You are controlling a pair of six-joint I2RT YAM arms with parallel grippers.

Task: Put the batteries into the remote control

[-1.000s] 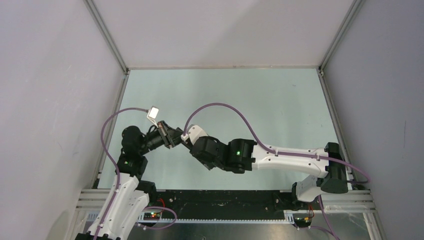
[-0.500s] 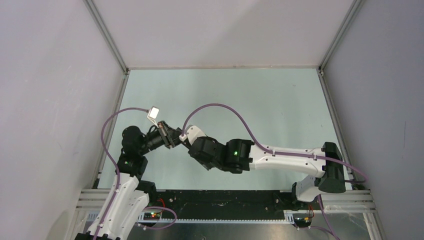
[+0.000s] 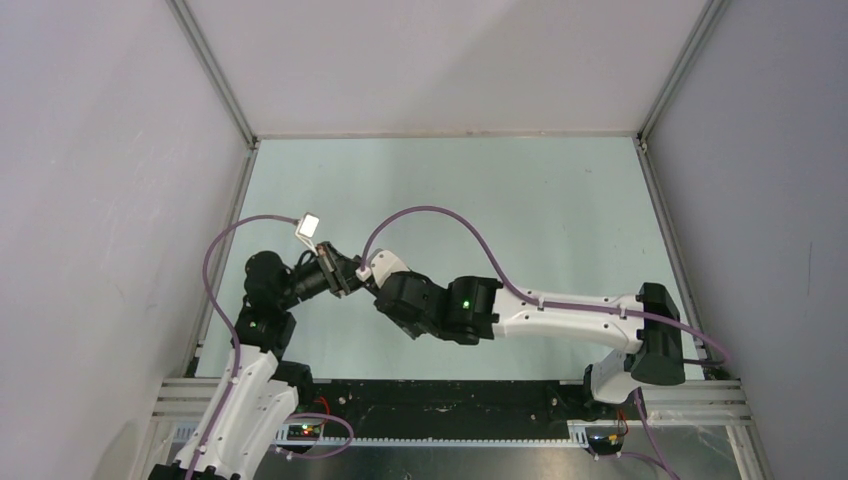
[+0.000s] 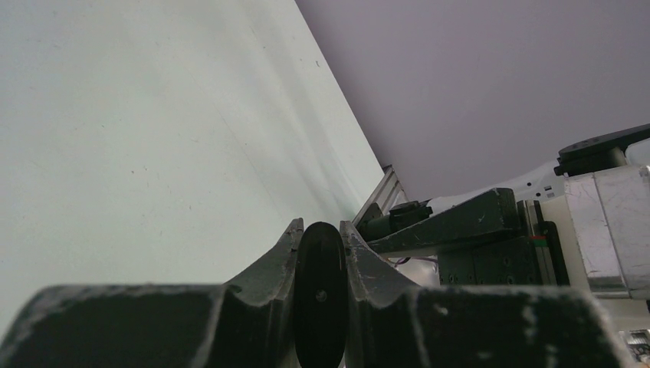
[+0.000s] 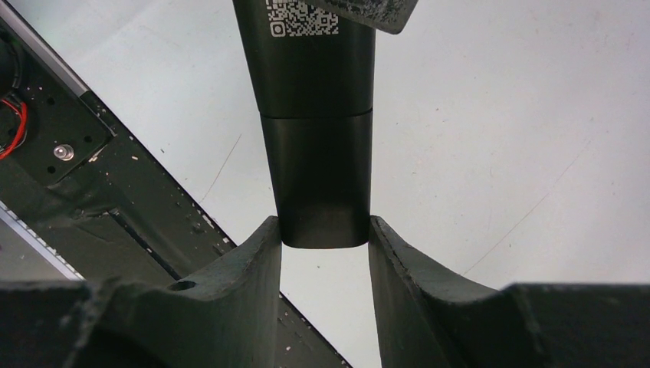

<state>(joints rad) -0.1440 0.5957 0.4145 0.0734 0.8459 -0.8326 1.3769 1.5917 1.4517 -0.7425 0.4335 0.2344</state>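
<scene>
The remote control (image 5: 314, 115) is a slim black bar with a QR label and a cover seam on the face that shows. My left gripper (image 4: 320, 226) is shut on it; in the left wrist view I see it end-on (image 4: 320, 291) between the fingers. My right gripper (image 5: 324, 226) has both fingertips pressed against the sides of the remote's free end. In the top view both grippers meet at the left middle of the table, left (image 3: 345, 272) and right (image 3: 368, 276), with the remote hidden between them. The batteries are out of view.
The pale green table (image 3: 500, 200) lies inside white walls. A black rail (image 3: 450, 395) runs along the near edge and also shows in the right wrist view (image 5: 115, 192). Purple cables arc above both arms.
My right arm has crept a little to the left, toward the left gripper. The left arm has stayed still with the remote.
</scene>
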